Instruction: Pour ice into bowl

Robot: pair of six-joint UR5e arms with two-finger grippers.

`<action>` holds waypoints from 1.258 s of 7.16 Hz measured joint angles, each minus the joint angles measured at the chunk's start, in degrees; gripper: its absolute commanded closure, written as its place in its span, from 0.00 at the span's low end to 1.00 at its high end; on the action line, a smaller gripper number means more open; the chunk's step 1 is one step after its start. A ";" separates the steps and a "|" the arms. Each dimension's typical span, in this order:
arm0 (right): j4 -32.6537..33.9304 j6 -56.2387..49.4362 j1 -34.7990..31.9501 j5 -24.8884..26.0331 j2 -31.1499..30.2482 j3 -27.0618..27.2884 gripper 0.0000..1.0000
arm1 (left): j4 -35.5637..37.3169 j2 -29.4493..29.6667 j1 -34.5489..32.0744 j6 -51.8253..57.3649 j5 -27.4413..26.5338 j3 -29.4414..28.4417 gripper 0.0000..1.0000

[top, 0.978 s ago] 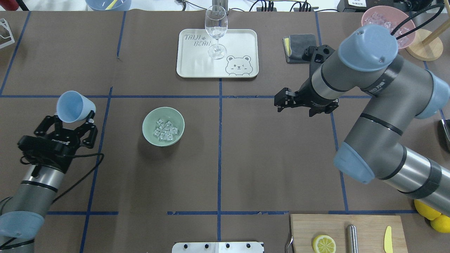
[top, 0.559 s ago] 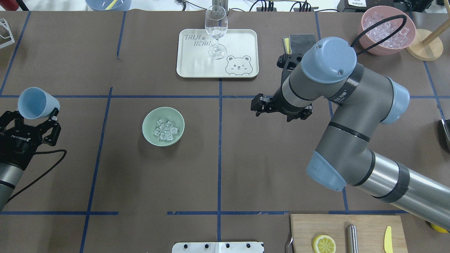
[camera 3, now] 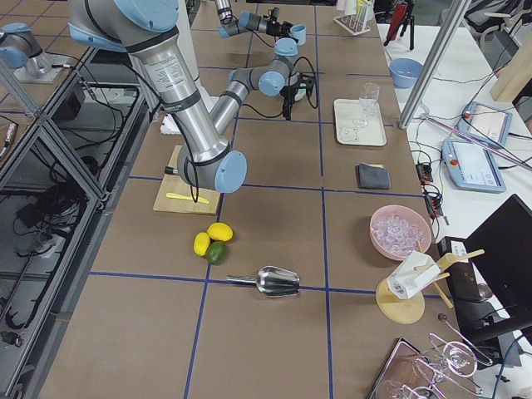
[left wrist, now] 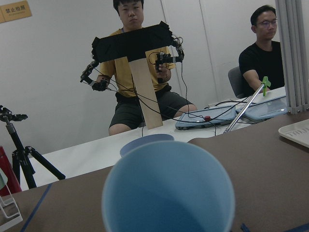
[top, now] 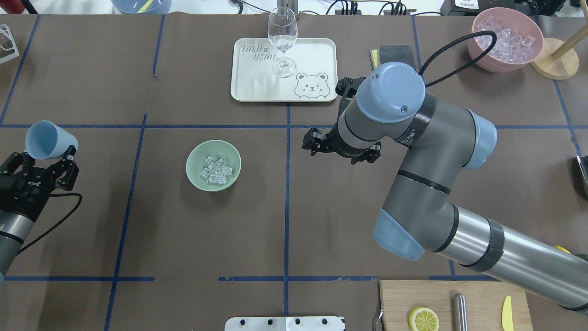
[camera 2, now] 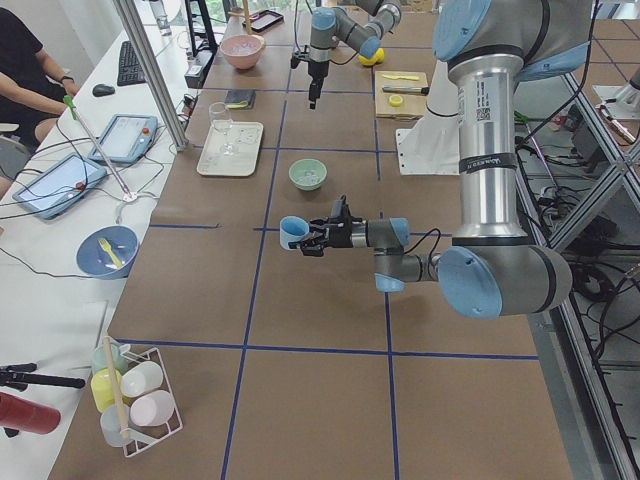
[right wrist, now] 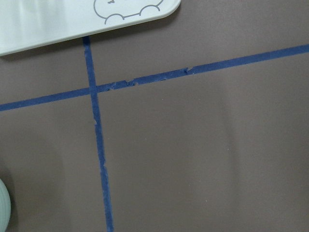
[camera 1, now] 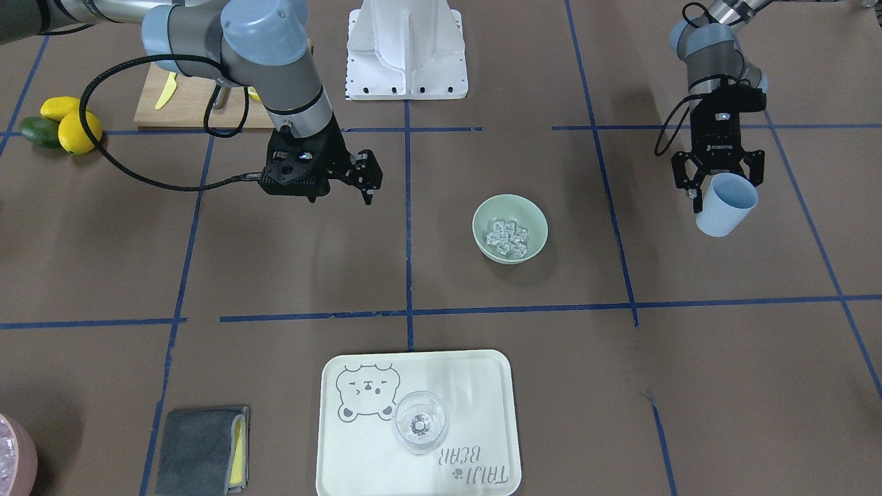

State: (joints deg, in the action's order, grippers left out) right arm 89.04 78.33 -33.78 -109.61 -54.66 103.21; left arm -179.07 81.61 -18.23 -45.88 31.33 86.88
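The pale mint-green bowl (top: pixel 213 164) sits left of the table's centre and holds several clear ice cubes (top: pixel 215 170); both also show in the front view, the bowl (camera 1: pixel 510 227) and the ice (camera 1: pixel 508 238). My left gripper (top: pixel 46 155) is shut on a light blue cup (top: pixel 45 139), tilted, mouth towards the wrist camera, far left of the bowl. The cup (left wrist: pixel 169 188) looks empty. My right gripper (top: pixel 308 143) is open and empty, above the table right of the bowl. The bowl's rim (right wrist: pixel 2 208) shows at the right wrist view's left edge.
A cream tray (top: pixel 257 87) with a stemmed glass (top: pixel 281 41) stands at the back centre. A pink bowl (top: pixel 507 39) of ice is at the back right, with a grey cloth (camera 1: pixel 200 450) nearby. A cutting board (top: pixel 477 299) with a lemon half (top: pixel 423 318) is at the front right.
My right arm has swung left towards the table's centre. My left gripper has carried the blue cup left, away from the bowl. The bowl and ice have not moved.
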 measured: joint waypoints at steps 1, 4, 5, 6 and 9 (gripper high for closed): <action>-0.63 0.91 0.49 0.35 0.72 -0.59 0.00 | 0.06 0.83 0.00 -1.26 0.11 -1.85 1.00; -6.41 3.74 1.60 1.22 1.62 -3.79 0.00 | 0.37 0.75 -0.50 -2.12 6.48 -4.60 1.00; -6.99 4.21 2.02 1.50 1.89 -4.17 0.00 | 0.43 0.64 -0.77 -2.60 8.90 -5.44 1.00; -7.18 4.67 2.44 1.97 2.54 -4.64 0.00 | 0.46 0.42 -1.05 -3.62 11.12 -6.03 1.00; -7.22 5.41 3.09 2.52 3.75 -5.60 0.00 | -0.04 -0.52 -4.71 -4.98 20.50 -5.99 0.01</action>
State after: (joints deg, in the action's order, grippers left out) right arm 81.83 83.74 -30.69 -107.08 -50.91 97.62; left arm -179.12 81.09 -22.94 -50.86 51.83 80.90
